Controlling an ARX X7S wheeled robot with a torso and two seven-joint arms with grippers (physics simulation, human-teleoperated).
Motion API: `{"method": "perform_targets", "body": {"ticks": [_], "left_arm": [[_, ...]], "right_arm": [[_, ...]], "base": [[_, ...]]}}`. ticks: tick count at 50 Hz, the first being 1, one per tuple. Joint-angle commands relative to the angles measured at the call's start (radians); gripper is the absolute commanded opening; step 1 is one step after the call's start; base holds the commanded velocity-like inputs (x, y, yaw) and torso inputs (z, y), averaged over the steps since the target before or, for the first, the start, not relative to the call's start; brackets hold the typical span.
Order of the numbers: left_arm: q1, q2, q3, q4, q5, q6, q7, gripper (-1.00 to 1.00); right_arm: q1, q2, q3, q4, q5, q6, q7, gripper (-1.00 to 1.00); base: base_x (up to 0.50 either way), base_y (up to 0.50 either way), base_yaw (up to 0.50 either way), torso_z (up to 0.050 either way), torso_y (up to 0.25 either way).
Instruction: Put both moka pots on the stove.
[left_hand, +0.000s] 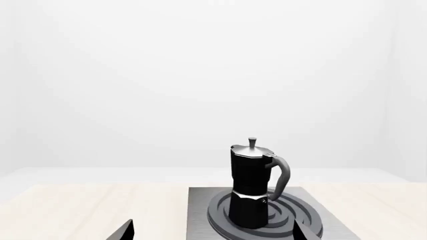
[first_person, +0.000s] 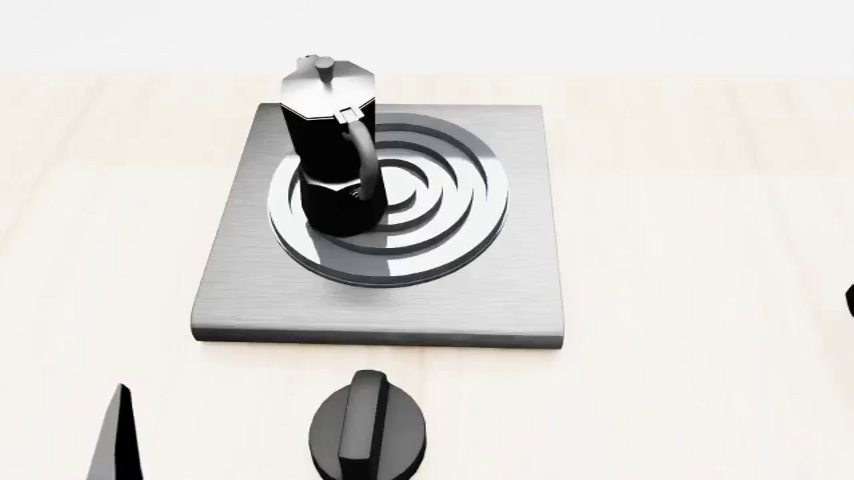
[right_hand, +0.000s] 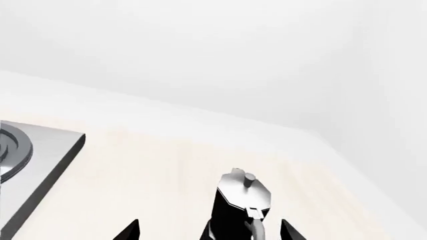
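**Moka pots and stove: current positions**

First moka pot (first_person: 331, 150): glossy black, faceted, narrow-waisted, silver lid with knob. It stands upright on the left part of the ring burner, handle toward the near side.

Stove (first_person: 521, 270): flat square brushed-grey slab with raised concentric rings at centre, lying on the light wooden surface.

Second moka pot (right_hand: 240, 207): same design, upright on the wooden surface, well apart from the stove, to its right.

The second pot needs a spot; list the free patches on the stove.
The pot stands on the left part of the burner, so that side is crowded. Free: the burner's right half, and the slab's right strip and near strip facing the knob. The second pot stands off the stove.
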Motion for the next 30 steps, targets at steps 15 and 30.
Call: {"method": "perform_targets", "body": {"ticks": [15, 30], "left_arm": [[0.005, -0.007, 0.001, -0.006, 0.003, 0.011, -0.006, 1.00], [0.006, -0.012, -0.006, -0.003, -0.003, 0.013, -0.013, 1.00]], "right_arm": [[0.090, -0.111, 0.064, 0.264, 0.149, 0.303, -0.231, 1.00], [0.079, -0.226, 0.074, 0.440, 0.199, 0.318, -0.299, 1.00]], "base": [[0.00, 0.00, 0.00, 0.000, 0.000], [0.00, 0.00, 0.00, 0.000, 0.000]]}}
